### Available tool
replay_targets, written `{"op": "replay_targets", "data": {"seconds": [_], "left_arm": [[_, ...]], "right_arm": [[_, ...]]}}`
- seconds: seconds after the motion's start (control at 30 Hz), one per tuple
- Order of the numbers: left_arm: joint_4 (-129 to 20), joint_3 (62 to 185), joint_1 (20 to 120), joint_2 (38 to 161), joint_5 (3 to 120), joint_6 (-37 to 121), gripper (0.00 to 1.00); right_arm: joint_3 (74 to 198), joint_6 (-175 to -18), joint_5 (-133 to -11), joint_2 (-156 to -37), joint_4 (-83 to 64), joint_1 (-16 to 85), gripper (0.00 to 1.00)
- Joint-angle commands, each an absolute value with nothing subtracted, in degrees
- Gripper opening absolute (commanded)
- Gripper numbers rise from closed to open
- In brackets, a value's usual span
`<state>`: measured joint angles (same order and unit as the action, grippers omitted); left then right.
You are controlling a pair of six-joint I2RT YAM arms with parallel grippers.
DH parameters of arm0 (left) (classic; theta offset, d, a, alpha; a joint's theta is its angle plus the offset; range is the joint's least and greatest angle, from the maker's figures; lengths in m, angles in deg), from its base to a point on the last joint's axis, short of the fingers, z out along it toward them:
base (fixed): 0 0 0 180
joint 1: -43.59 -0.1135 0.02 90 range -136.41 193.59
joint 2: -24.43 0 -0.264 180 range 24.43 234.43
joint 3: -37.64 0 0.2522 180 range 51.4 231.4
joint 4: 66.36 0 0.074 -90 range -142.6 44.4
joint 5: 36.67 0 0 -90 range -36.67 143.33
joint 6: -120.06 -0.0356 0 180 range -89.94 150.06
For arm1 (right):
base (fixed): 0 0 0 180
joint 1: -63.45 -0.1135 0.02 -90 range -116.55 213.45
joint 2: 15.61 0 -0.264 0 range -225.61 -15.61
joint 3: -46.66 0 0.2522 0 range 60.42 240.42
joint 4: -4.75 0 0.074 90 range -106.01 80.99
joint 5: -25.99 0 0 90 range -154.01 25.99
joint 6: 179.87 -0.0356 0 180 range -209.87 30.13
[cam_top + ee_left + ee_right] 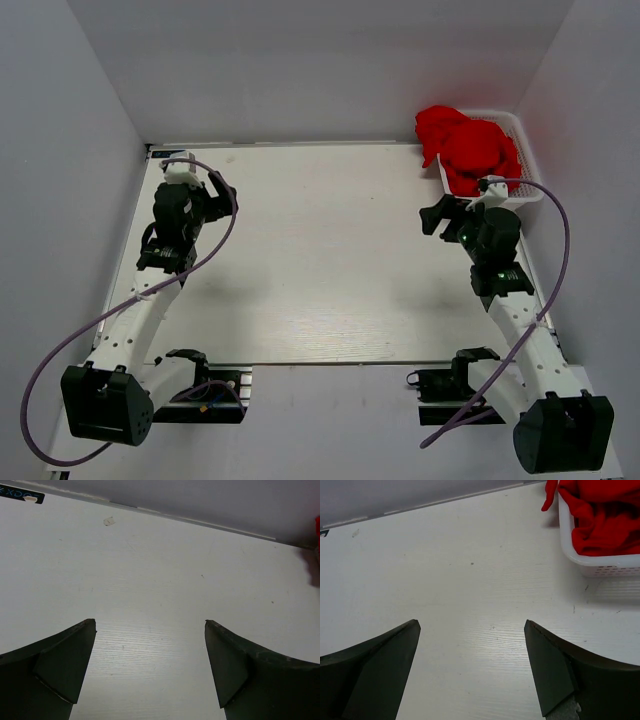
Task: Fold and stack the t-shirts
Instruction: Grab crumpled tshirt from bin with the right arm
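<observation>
The left gripper and right gripper both gape wide, holding nothing, over the table. Red t-shirts fill the far-right corner basket; the left wrist view shows just a sliver.

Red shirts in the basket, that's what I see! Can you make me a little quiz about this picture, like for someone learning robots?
1. True or false: the red t-shirts are heaped in the white basket, not yet folded.
2. Which claw is nearer the basket? A) the left claw B) the right claw
3. Fill in the missing word: both claws are ____ and hold nothing.

Key: 1 true; 2 B; 3 open.
</observation>
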<state>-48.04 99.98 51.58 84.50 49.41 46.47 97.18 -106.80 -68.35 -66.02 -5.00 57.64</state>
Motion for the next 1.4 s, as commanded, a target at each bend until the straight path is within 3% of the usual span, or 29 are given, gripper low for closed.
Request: {"op": "replay_targets", "data": {"seconds": [0.0, 0.23, 0.4, 0.63, 0.87, 1.03, 1.1, 1.13, 1.2, 1.33, 1.37], "left_arm": [[-46.18, 101.06, 51.24, 82.43, 52.00, 47.29, 1.00], [-43.81, 102.81, 51.24, 83.14, 51.31, 48.25, 1.00], [-39.68, 105.46, 51.24, 86.56, 48.85, 48.78, 1.00], [-39.68, 106.60, 51.24, 89.29, 49.55, 47.38, 1.00], [-42.48, 106.60, 51.24, 91.48, 50.60, 45.45, 1.00], [-41.97, 107.92, 51.24, 94.11, 50.60, 44.39, 1.00], [-41.96, 108.44, 51.24, 95.00, 50.60, 44.39, 1.00], [-41.44, 108.44, 51.24, 95.87, 50.60, 44.39, 1.00], [-40.91, 108.44, 51.24, 96.58, 50.60, 44.39, 1.00], [-40.29, 108.97, 51.24, 97.90, 50.60, 43.86, 1.00], [-39.77, 109.58, 51.24, 97.90, 50.60, 43.34, 1.00]], "right_arm": [[101.29, -107.26, -69.38, -67.55, -5.49, 57.56, 0.90], [105.85, -100.16, -68.51, -77.11, -5.13, 57.73, 0.90], [124.56, -100.42, -53.83, -90.47, -15.06, 57.91, 0.90], [155.23, -102.52, -40.04, -118.92, -27.36, 61.68, 0.90], [183.17, -98.84, -40.10, -142.65, -33.44, 65.12, 0.90], [185.07, -99.45, -39.75, -147.62, -30.02, 66.61, 0.90], [183.39, -99.54, -39.93, -147.54, -28.18, 67.14, 0.83], [182.60, -99.28, -41.15, -147.71, -26.17, 67.23, 0.69], [182.07, -98.49, -42.47, -147.97, -25.53, 67.58, 0.54], [182.15, -98.48, -45.20, -147.63, -25.53, 68.19, 0.00], [181.63, -98.83, -45.12, -146.75, -25.36, 68.19, 0.00]]}}
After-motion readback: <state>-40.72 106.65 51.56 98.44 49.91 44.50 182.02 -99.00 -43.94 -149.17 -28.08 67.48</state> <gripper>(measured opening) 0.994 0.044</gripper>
